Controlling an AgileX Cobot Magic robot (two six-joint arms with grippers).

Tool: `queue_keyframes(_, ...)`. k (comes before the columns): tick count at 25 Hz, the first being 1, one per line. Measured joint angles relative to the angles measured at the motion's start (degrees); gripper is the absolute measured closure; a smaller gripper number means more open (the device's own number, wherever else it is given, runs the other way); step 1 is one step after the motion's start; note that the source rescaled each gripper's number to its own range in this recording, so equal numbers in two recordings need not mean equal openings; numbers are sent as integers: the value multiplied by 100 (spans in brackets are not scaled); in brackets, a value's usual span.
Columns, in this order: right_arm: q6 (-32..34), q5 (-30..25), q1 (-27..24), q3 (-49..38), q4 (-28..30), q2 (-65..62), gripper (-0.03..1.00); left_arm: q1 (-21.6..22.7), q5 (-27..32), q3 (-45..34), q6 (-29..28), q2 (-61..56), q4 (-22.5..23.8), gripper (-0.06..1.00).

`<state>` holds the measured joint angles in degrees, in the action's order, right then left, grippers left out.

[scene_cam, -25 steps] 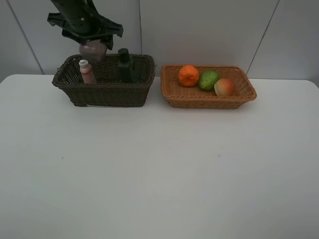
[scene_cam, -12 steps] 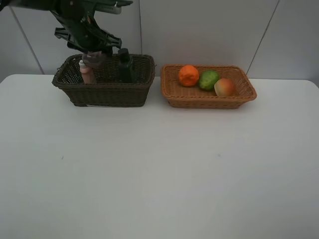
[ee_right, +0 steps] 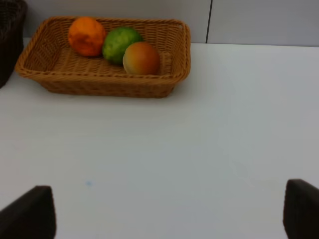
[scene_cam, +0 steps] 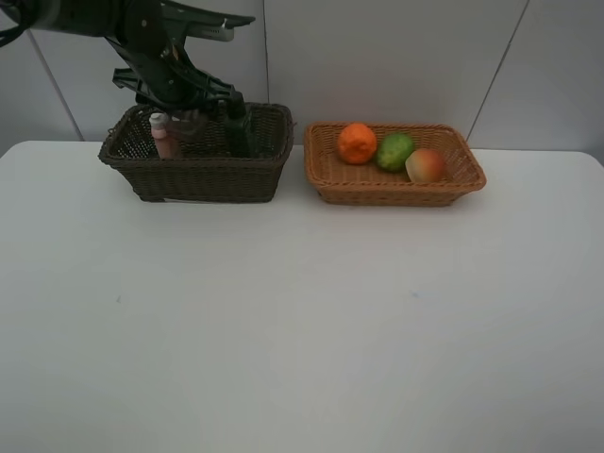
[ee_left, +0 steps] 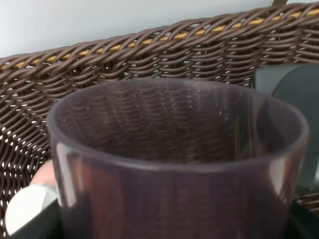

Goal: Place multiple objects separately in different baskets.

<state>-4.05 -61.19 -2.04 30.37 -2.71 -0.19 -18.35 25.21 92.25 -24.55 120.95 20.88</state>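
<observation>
My left gripper reaches down into the dark brown basket and is shut on the translucent mauve cup. In the left wrist view the cup stands upright and fills the picture, with the basket's woven wall behind it. The pink white-capped bottle stands beside the cup, and the dark grey pump bottle is on its other side. The light tan basket holds the orange, the green fruit and the red-orange fruit. My right gripper hangs open over bare table.
The two baskets stand side by side at the back of the white table, close to the wall. The left arm's dark body looms over the dark basket's back left corner.
The left gripper has come down with the cup from above the dark basket's rim to inside it, between the two bottles. The right gripper has not moved.
</observation>
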Motion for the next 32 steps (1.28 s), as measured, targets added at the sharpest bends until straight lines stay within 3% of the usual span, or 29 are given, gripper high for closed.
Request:
queue_keyframes(7,0,0,0,0,0,0,-3,-39,-24,0,0,-5,-116,6)
queue_keyframes(14,0,0,0,0,0,0,-3,-53,47,0,0,-269,-134,5)
queue_keyframes(20,0,0,0,0,0,0,-3,-53,716,-52,5,-1119,-134,5)
queue_keyframes(24,0,0,0,0,0,0,-3,-26,839,-612,148,-2010,-151,5)
queue_keyframes(28,0,0,0,0,0,0,-3,71,973,-1514,366,-3045,-234,-3)
queue_keyframes(32,0,0,0,0,0,0,-3,89,1366,-2552,630,-4299,-458,-5)
